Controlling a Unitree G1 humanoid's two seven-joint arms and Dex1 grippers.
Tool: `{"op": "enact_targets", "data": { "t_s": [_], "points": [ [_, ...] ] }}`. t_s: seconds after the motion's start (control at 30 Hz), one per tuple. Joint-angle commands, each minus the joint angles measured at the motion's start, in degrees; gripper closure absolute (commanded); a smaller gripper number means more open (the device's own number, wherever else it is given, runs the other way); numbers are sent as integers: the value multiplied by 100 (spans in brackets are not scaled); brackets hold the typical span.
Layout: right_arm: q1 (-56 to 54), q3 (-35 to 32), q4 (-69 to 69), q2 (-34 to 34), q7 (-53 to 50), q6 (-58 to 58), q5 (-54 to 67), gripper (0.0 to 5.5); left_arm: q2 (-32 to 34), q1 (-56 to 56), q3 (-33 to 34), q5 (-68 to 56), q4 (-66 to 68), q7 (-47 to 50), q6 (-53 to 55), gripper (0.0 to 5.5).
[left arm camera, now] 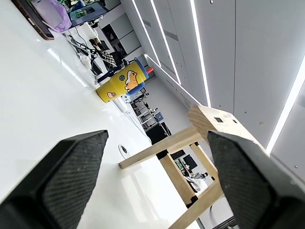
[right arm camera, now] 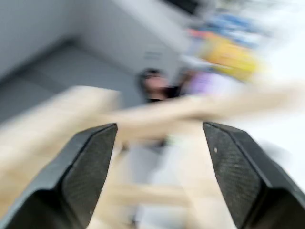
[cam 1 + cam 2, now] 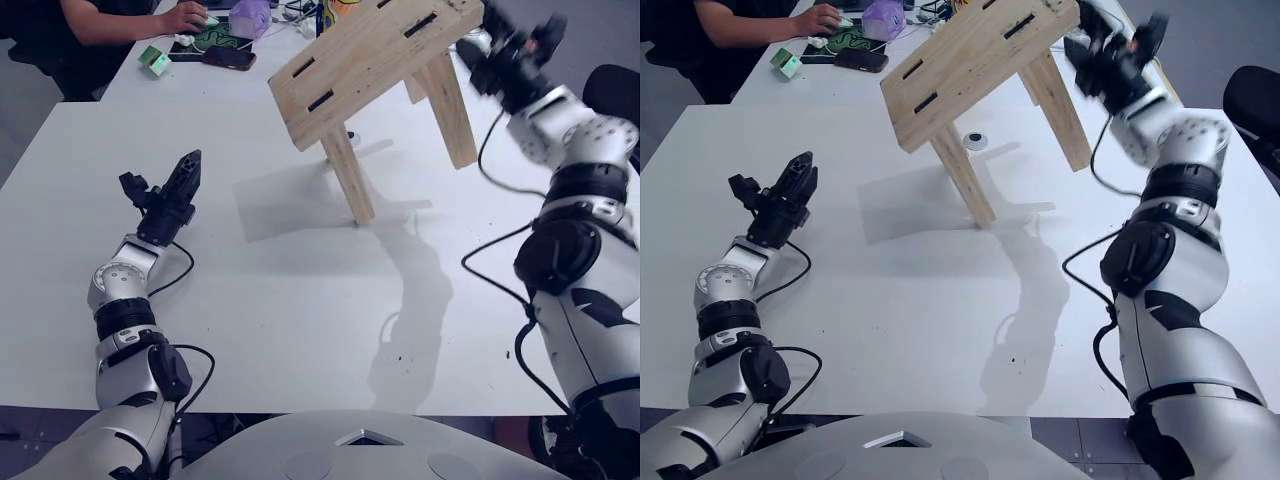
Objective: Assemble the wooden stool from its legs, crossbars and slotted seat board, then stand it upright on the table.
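Far on the table [image 3: 300, 330], the tilted stool [image 3: 375, 65] lies at nine o'clock of the released right end effector [image 3: 485, 50], nearer than the released left end effector [image 3: 160, 178].

A white worktop [image 3: 300, 330] has a second white table [image 3: 128, 78] just beyond its far edge, grey floor [image 3: 18, 115] off its left side, a black chair [image 3: 615, 95] at its right, and long ceiling light strips [image 1: 200, 43] overhead.
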Motion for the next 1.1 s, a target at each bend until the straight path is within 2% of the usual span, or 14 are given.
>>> {"op": "enact_targets", "data": {
  "t_s": [0.03,0.13,0.23,0.27,0.33,0.4,0.5,0.6,0.73,0.9,1.1],
  "points": [
    [991,37,368,162,-459,-359,-315,217,-48,93,-132,13,-304,213,-45,163],
    [1059,144,104,218,-189,-500,-382,217,-12,193,-241,32,-448,223,-34,163],
    [1137,231,-304,245,53,-1121,-476,217,-15,208,-316,109,-466,327,-200,163],
    [1267,335,-538,288,31,-1558,-650,217,-72,189,-352,289,-468,516,-531,163],
    [1799,652,-1411,550,-27,-2258,-1007,217,-400,214,-436,1218,-646,1668,-2029,163],
    [2465,1123,-2486,890,-78,-2758,-1417,217,-841,459,-517,1814,-1258,2512,-2984,163],
    [3893,2251,-4205,1369,-573,-3415,-2554,258,-1475,1632,-1726,3299,-2817,3112,-3954,163],
    [4769,3056,-4936,1650,-892,-3808,-3379,307,-1692,2502,-2765,4372,-3345,3253,-4722,163],
    [4919,3673,-5073,1661,-1282,-4329,-4323,380,-1827,2843,-3405,4991,-3370,3530,-5181,227],
    [4759,3679,-4849,1612,-1424,-4532,-4501,452,-1772,2564,-3787,5280,-3006,3672,-5493,298],
    [4508,3635,-4435,1611,-1363,-4692,-4406,545,-1733,2397,-4362,5264,-2597,3367,-5651,388]
  ]
}}
